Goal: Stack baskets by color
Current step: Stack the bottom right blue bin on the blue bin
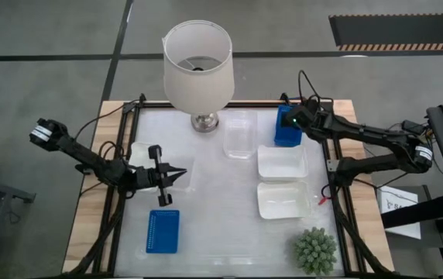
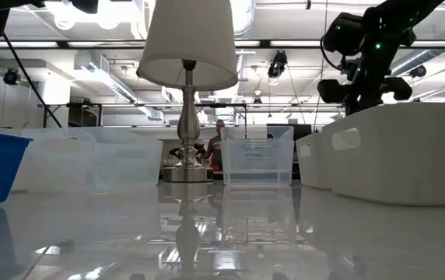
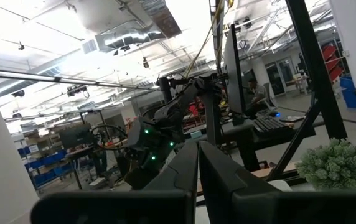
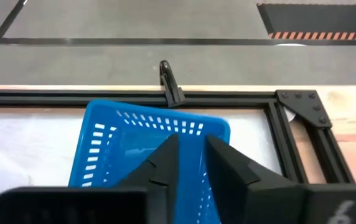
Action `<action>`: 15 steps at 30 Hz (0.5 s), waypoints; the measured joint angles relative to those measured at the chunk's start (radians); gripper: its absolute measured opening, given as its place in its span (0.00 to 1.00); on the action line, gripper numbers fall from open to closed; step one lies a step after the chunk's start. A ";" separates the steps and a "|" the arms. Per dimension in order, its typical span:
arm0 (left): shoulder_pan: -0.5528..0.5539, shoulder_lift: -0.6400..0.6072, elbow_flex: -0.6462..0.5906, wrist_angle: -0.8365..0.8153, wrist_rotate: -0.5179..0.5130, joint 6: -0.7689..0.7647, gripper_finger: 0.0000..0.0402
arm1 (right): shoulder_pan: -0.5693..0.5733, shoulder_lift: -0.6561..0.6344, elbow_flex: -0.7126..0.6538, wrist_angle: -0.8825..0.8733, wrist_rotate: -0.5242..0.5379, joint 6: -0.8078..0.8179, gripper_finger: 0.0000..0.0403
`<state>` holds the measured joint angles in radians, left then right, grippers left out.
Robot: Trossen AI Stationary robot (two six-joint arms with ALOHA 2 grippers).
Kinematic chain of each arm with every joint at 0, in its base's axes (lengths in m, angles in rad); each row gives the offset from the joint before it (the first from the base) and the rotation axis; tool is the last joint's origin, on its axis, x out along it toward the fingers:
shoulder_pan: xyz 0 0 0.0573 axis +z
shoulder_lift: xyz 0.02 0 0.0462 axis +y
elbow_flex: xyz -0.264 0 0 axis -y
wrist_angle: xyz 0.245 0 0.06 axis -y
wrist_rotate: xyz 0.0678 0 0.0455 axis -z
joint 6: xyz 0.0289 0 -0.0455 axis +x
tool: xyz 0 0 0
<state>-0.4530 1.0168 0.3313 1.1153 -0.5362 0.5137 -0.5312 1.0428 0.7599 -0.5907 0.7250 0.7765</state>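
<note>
**Anna:** So, what's on your screen, biggest thing first?

**Me:** Well, the desk [image 1: 221, 232] fills most of the high view, and the lamp [image 1: 198, 62] stands at its far edge. I place everything else from that lamp.

**Anna:** Where are the baskets?

**Me:** I see two white baskets to the right of the lamp and nearer me. The first white basket [image 1: 282, 163] touches or nearly touches the second white basket [image 1: 283, 199], which lies farther from the lamp. The clear basket [image 1: 239, 136] sits just to the right of the lamp base. Beyond it, farther right, is the far blue basket [image 1: 286, 136]. The near blue basket [image 1: 163, 231] lies alone, well in front of the lamp and slightly to its left. I also make out a faint clear tray [image 1: 189, 164] in front of the lamp.

**Anna:** Anything else?

**Me:** I can see a spiky plant [image 1: 315, 249] at the near right, far from the lamp.

**Anna:** And the arms?

**Me:** My right end effector [image 1: 287, 120] is at the far blue basket, right of the lamp. I can't tell whether it's released or grasping. My left end effector [image 1: 181, 176] hangs in front of the lamp by the faint clear tray, clenched and holding nothing.
</note>
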 joint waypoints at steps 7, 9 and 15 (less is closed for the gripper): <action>0.000 0.000 0.000 -0.001 0.000 0.000 0.00 | -0.006 0.024 0.000 0.005 -0.001 -0.054 0.02; 0.000 0.000 0.000 -0.002 0.000 0.000 0.00 | -0.011 0.039 -0.001 0.005 -0.001 -0.056 0.02; 0.000 0.000 0.000 -0.004 0.000 0.000 0.00 | -0.051 0.127 -0.001 0.045 0.001 -0.095 0.02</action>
<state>-0.4527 1.0168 0.3313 1.1114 -0.5365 0.5133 -0.5817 1.1696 0.7586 -0.5455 0.7257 0.6820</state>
